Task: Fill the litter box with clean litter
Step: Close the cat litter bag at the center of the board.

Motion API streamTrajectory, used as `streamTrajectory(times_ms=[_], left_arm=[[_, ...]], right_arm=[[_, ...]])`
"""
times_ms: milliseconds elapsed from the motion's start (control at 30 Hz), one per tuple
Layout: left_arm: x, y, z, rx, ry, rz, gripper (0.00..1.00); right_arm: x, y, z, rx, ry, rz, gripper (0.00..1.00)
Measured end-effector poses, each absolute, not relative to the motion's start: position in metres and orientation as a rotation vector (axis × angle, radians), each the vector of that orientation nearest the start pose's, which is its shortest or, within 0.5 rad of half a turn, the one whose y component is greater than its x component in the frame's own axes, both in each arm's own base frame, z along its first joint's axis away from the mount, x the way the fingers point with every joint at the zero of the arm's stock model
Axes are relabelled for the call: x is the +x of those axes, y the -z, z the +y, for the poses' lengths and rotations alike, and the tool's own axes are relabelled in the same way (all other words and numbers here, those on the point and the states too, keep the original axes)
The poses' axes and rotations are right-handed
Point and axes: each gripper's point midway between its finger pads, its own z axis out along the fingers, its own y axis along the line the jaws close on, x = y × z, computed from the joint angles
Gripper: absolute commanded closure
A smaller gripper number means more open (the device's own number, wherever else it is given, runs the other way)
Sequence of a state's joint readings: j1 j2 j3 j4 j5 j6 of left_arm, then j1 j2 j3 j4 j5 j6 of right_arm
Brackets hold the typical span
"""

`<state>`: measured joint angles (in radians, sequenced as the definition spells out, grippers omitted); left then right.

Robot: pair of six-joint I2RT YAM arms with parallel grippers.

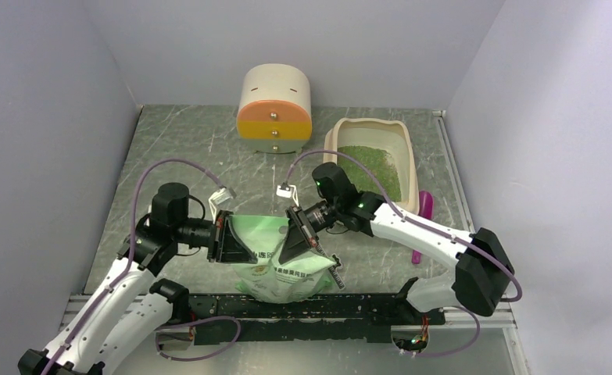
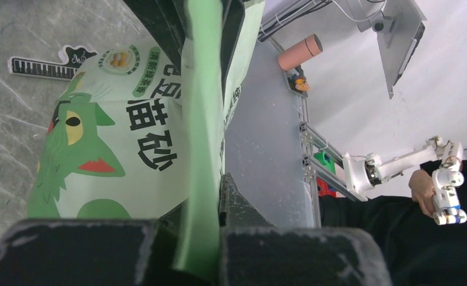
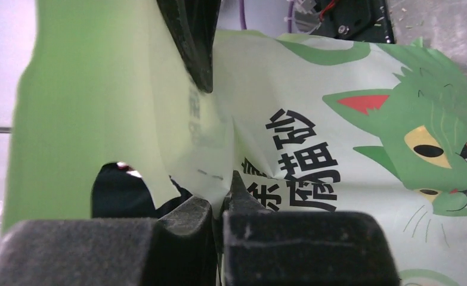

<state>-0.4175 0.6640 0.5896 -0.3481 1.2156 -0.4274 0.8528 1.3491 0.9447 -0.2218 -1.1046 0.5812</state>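
Pinching the bag (image 1: 275, 273), left end effector (image 1: 238, 241) and right end effector (image 1: 293, 238) are shut; litter box (image 1: 369, 123) is seen at one o'clock.

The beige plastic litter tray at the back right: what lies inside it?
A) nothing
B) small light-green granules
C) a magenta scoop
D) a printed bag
B: small light-green granules cover the floor of the beige plastic litter tray in the top view.
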Motion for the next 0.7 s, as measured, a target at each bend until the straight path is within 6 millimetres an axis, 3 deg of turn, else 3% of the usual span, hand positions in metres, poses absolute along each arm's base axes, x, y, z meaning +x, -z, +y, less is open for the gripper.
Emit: streamTrajectory(times_ms=[167, 267, 400, 533, 700], left_arm=[[0.083, -0.238, -0.210, 0.848, 1.650, 1.959, 0.93], [0.099, -0.238, -0.202, 0.814, 1.588, 1.983, 0.58], [0.127, -0.235, -0.193, 0.775, 1.425, 2.015, 0.29], [0.139, -0.267, -0.186, 0.814, 1.230, 1.887, 0.27], [0.120, -0.315, -0.181, 0.910, 1.072, 1.561, 0.20]], right_arm=[[0.061, -0.225, 0.328, -1.005, -2.046, 2.265, 1.00], [0.055, -0.226, 0.323, -0.909, -2.123, 2.281, 1.00], [0.053, -0.227, 0.322, -0.786, -2.208, 2.345, 1.00], [0.056, -0.224, 0.326, -0.723, -2.234, 2.404, 1.00], [0.063, -0.224, 0.330, -0.678, -2.253, 2.439, 1.00]])
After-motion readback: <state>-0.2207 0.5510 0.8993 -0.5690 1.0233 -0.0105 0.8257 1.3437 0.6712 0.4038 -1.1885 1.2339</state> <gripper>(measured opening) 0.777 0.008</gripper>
